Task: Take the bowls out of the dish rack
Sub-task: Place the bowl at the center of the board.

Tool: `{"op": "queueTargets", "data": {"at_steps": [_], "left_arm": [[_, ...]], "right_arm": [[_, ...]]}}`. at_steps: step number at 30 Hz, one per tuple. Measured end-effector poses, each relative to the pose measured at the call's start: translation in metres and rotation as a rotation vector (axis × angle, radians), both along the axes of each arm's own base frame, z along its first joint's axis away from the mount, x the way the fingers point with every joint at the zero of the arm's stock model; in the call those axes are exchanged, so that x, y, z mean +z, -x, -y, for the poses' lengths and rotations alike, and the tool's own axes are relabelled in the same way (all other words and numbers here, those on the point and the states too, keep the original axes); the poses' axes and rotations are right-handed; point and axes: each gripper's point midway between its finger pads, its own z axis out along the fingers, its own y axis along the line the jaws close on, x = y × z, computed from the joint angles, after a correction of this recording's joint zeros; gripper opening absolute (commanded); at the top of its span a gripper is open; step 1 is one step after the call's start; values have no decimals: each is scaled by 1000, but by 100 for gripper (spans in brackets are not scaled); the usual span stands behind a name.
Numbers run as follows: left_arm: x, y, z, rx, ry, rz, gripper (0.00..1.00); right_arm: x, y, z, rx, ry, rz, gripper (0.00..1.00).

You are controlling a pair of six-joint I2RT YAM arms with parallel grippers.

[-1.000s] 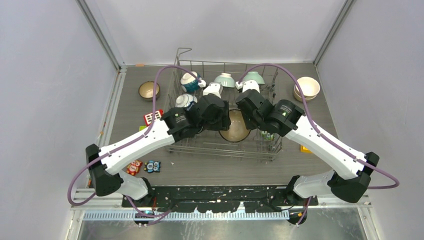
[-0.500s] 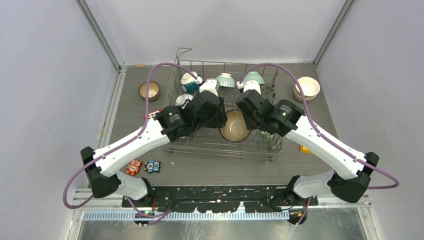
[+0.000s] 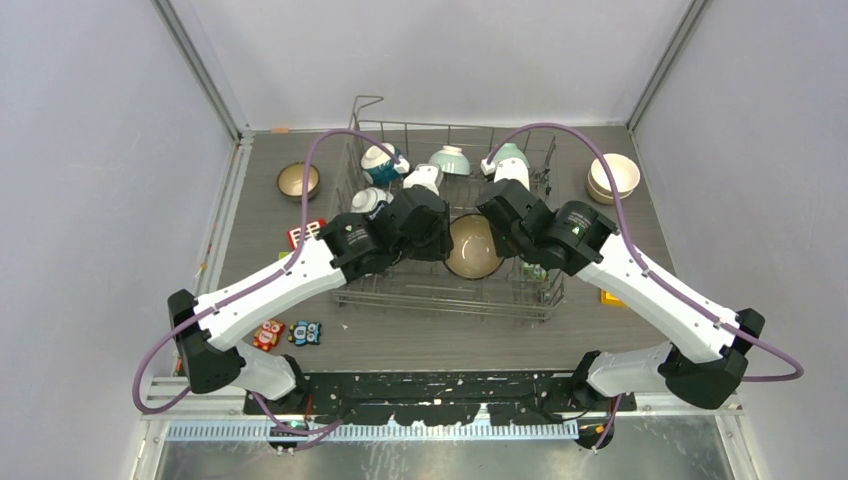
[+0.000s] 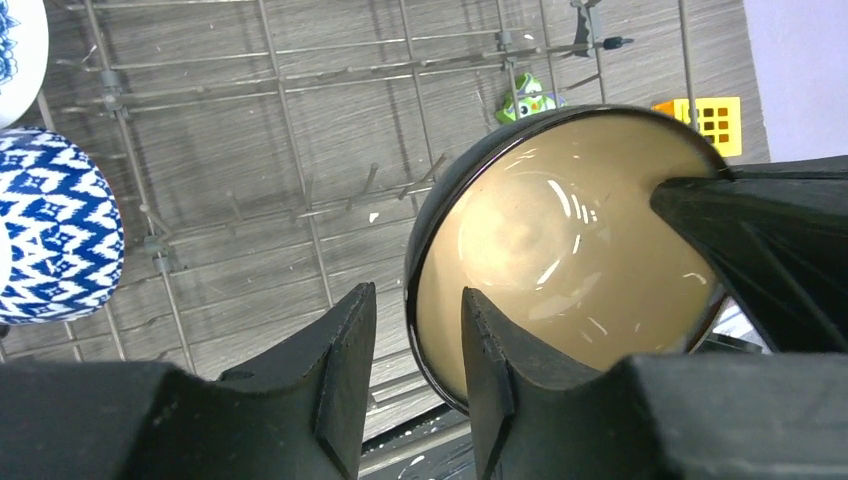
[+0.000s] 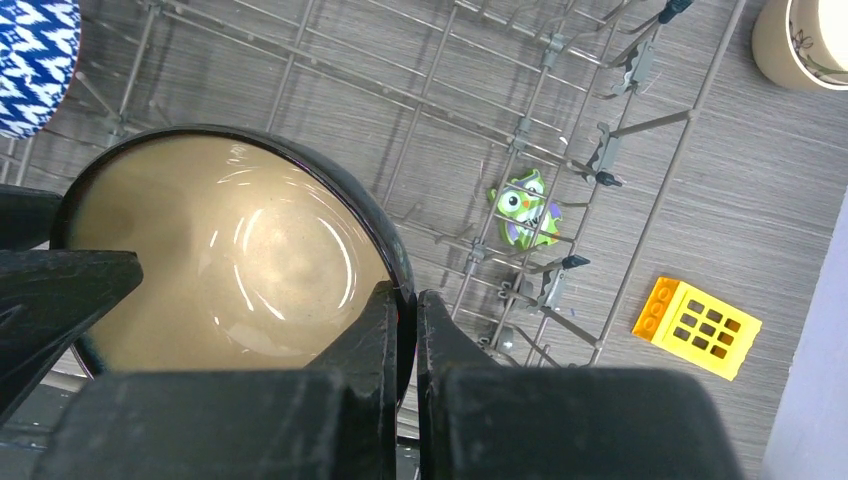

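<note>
My right jaws pinch the rim of the round tan bowl with a black edge (image 5: 230,260). My left jaws are open around that rim.

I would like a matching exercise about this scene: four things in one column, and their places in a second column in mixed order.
Things:
1. tan bowl
2. owl toy
3. yellow block
4. blue-and-white bowl

Places:
a. on the table, outside the rack
b. rim pinched by the right gripper
c. in the rack, not gripped
d. under the rack's wires

Pairs: 1-b, 2-d, 3-a, 4-c.
</note>
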Motion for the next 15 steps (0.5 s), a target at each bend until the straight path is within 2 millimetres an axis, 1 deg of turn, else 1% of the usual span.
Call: {"op": "queueTargets", "data": {"at_steps": [2,5,7,10,15], "left_arm": [[-5,0,-1,0,-7,-7,37],[-17,2,-5,-4,-6,-36,37],[-21,3,-5,-2,17,-57,34],[-21,3,-4,-3,55,-67,29],[-19,2,-3,-6,68,-67,28]], "right_arm": [[1,0,0,-1,-6,3,1],[2,-1,0,-9,-27,5,1],[2,0,0,-7,-40,-2,1],[-2,0,-1,-11,-52,-14,1],[-3,0,-4,-12,-68,-21,1]]}}
